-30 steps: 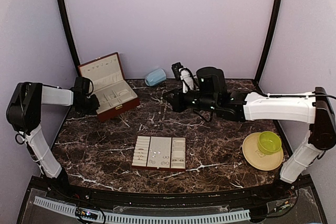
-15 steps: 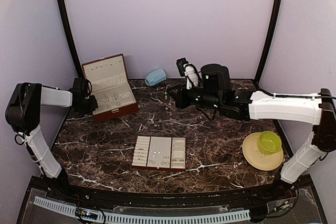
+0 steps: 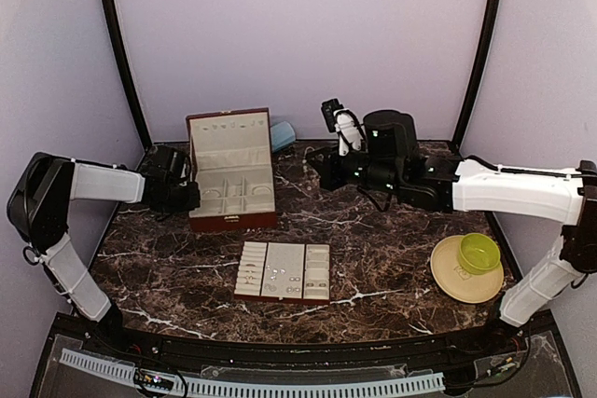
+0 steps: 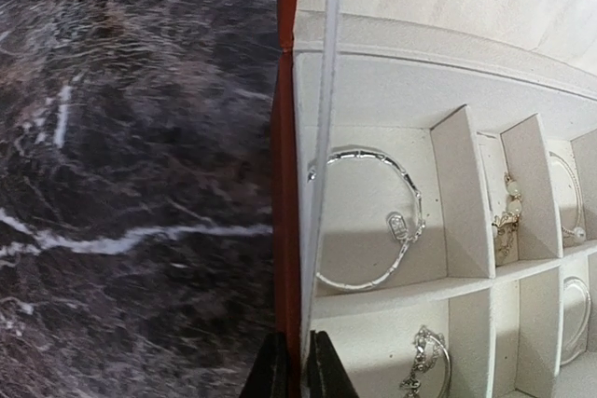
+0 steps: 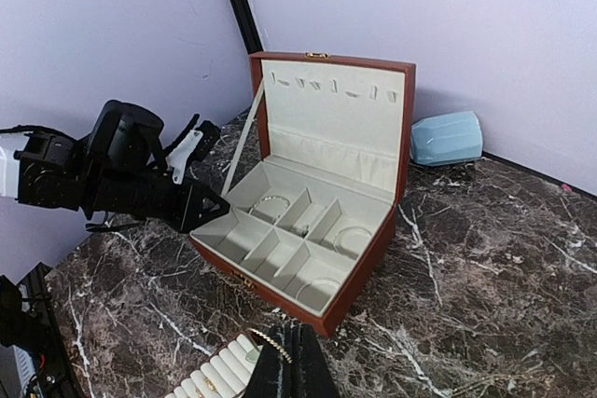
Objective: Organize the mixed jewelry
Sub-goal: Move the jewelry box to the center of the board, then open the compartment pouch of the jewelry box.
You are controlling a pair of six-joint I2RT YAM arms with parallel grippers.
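The red-brown box [image 3: 233, 177] stands open, its cream compartments holding silvery bracelets [image 4: 368, 221]. My left gripper [image 3: 194, 199] is shut on the box's left side wall [image 4: 288, 230], one finger outside and one inside [image 4: 297, 375]. My right gripper [image 5: 291, 367] hovers in front of the box, shut on a thin gold chain bracelet [image 5: 272, 341]; in the top view it [image 3: 313, 160] sits right of the box. The mixed jewelry [image 3: 284, 275], tiny rings and earrings, lies in the cream-lined tray [image 3: 250, 268] near the table's front; the tray's corner [image 5: 216, 375] also shows in the right wrist view.
A pale blue object [image 5: 447, 137] lies behind the box against the back wall. A yellow plate [image 3: 454, 279] carrying a green bowl [image 3: 478, 252] sits at the front right. Dark marble table all round.
The box has slid right and turned square to the front, with my left gripper closing on its side wall and moving along. My right arm drew back to the right.
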